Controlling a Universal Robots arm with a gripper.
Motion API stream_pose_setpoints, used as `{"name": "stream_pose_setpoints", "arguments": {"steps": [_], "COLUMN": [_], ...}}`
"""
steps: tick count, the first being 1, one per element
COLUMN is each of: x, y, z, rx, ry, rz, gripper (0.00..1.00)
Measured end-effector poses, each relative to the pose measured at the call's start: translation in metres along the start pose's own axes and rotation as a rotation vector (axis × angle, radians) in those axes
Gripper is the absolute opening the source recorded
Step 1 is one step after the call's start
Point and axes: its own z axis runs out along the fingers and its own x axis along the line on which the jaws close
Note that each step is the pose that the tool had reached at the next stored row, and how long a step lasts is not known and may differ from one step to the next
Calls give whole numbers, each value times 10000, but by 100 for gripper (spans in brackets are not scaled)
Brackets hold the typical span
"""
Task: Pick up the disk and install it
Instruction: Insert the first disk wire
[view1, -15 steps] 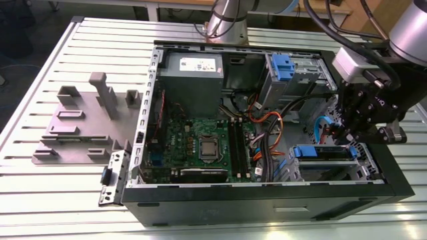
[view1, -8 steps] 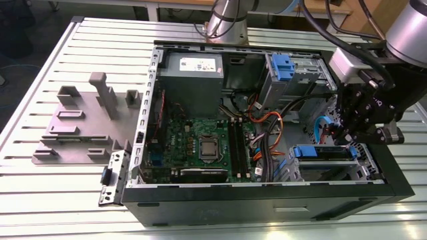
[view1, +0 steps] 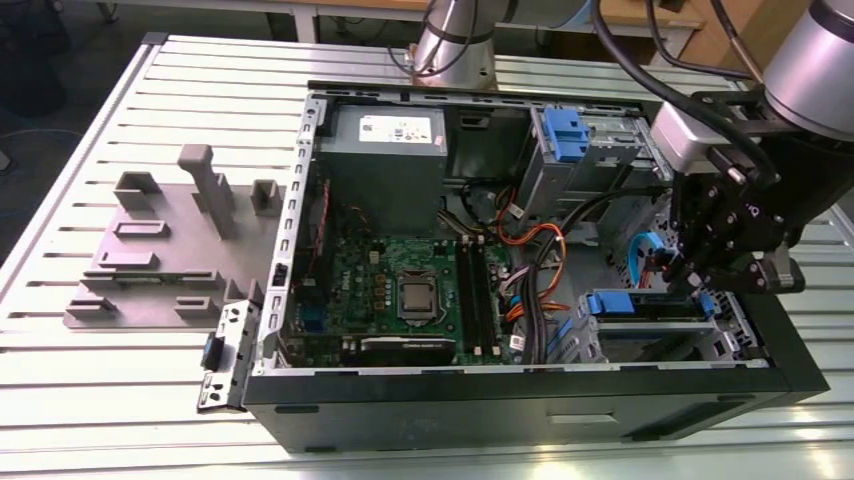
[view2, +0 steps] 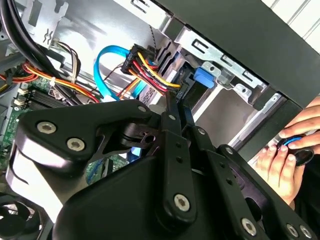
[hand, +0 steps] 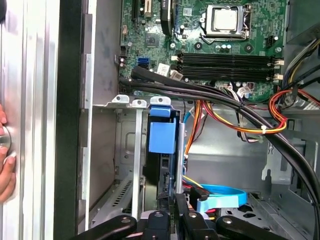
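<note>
The disk (view1: 641, 303), in its blue carrier frame, sits edge-on in the lower drive cage (view1: 663, 340) at the front of the open computer case, on the exterior view's right. Its blue end tab (hand: 162, 136) shows in the first wrist view between the cage's metal rails, and the tab (view2: 202, 77) also shows in the second wrist view. My gripper (view1: 697, 285) reaches down into the case at the disk's outer end. The black fingers (hand: 159, 220) stand close together beside the disk, by the power cables.
Orange, red and yellow power cables (hand: 240, 117) and a blue data cable (view2: 102, 70) run beside the cage. A second blue carrier (view1: 566, 135) sits in the upper bay. A person's hand (view2: 287, 152) rests outside the case wall. A grey fixture (view1: 167, 245) lies on the table.
</note>
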Motion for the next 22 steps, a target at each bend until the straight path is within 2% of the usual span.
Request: {"name": "stream_pose_setpoints", "arguments": {"steps": [6, 13, 22], "x": [41, 42, 39], "y": [18, 74, 77], "z": [12, 22, 35], "rx": [60, 129, 127], "ry": [1, 3, 8], "rz": [4, 10, 163], "gripper": [16, 16, 16]}}
